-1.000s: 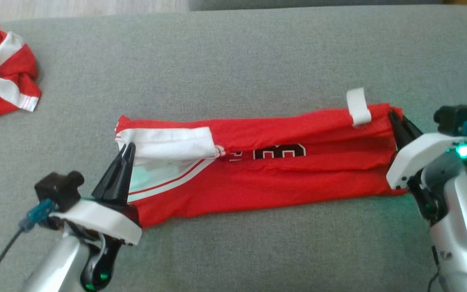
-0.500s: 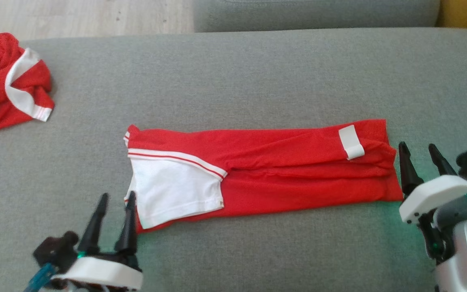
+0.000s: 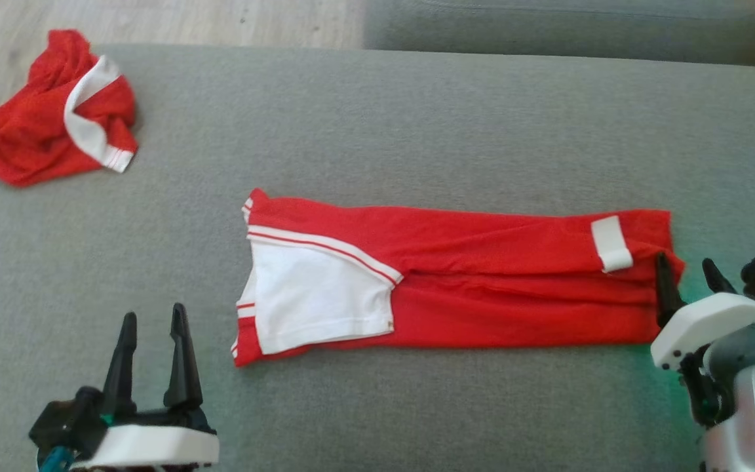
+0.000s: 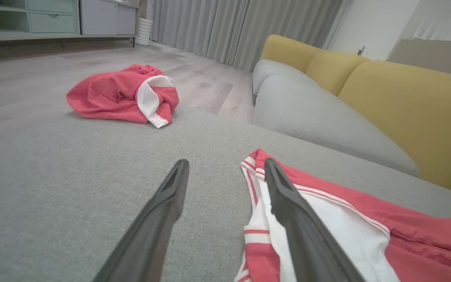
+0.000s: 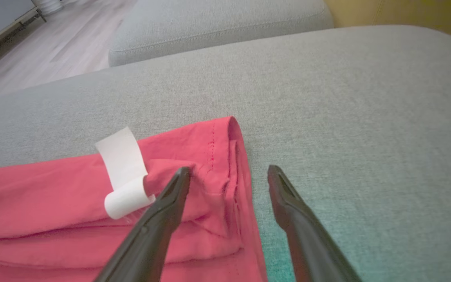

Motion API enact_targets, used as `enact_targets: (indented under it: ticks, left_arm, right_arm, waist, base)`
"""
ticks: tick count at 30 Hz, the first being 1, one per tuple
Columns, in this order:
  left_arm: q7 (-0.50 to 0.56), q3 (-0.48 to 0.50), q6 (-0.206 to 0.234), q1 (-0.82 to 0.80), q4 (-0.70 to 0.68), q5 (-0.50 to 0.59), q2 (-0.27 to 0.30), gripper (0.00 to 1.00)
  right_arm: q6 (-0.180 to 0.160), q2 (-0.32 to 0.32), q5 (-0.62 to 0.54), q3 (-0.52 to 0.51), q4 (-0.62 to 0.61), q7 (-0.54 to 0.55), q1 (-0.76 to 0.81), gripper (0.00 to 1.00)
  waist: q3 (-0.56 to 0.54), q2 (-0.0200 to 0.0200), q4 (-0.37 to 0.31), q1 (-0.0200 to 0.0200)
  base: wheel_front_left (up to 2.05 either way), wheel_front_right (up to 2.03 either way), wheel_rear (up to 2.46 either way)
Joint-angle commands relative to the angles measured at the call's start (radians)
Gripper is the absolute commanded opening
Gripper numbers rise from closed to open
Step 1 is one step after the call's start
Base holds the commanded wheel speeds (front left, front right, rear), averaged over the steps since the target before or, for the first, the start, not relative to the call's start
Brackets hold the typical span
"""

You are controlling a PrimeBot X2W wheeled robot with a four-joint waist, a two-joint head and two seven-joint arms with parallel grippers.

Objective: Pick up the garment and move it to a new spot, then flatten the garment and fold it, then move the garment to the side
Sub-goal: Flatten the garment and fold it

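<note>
The garment (image 3: 515, 295), a red jersey with a white side panel (image 3: 312, 301) and a white tag (image 3: 611, 244), lies folded into a long strip across the grey cushion (image 3: 417, 118). My left gripper (image 3: 153, 314) stands open at the lower left, a short way off the garment's left end. In the left wrist view its fingers (image 4: 226, 164) frame bare cushion, with the garment (image 4: 413, 239) to their right. My right gripper (image 3: 684, 263) is open at the garment's right end. In the right wrist view the gripper (image 5: 229, 170) straddles the garment's (image 5: 53, 188) hemmed edge, beside the tag (image 5: 123, 176).
A second red and white garment (image 3: 56, 128) lies crumpled at the cushion's far left corner, also in the left wrist view (image 4: 119, 94). Wooden floor (image 3: 220, 19) shows beyond the cushion's left edge. Another grey cushion (image 3: 548, 26) and a yellow sofa back (image 4: 405, 102) lie behind.
Both grippers have opened and let go of the garment's ends, and the left one has drawn back towards me. The garment now lies flat, its front fold laid over. The head camera has shifted.
</note>
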Motion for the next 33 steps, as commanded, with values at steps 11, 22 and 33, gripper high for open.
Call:
enact_targets:
  ticks: [11,22,33]
  left_arm:
    - [-0.012,0.099,-0.006,-0.009,-0.072,0.056,-0.035,1.0]
    - [-0.012,0.12,-0.017,-0.007,-0.08,0.081,-0.048,1.0]
    - [-0.008,0.089,-0.024,-0.005,-0.092,0.096,-0.053,1.0]
  right_arm:
    - [0.007,0.006,-0.059,-0.055,0.185,-0.11,-0.101,1.0]
    - [0.007,0.007,-0.04,0.033,0.322,-0.24,-0.171,0.0]
    - [0.007,-0.066,-0.079,-0.046,0.178,-0.179,-0.215,0.0]
  waist:
    - [0.046,-0.0001,0.047,0.0]
    - [0.052,-0.0001,0.004,0.0]
    - [0.038,-0.0001,-0.051,0.0]
  base:
    - [0.0,0.0,0.0]
    - [0.0,0.0,0.0]
    - [0.0,0.0,0.0]
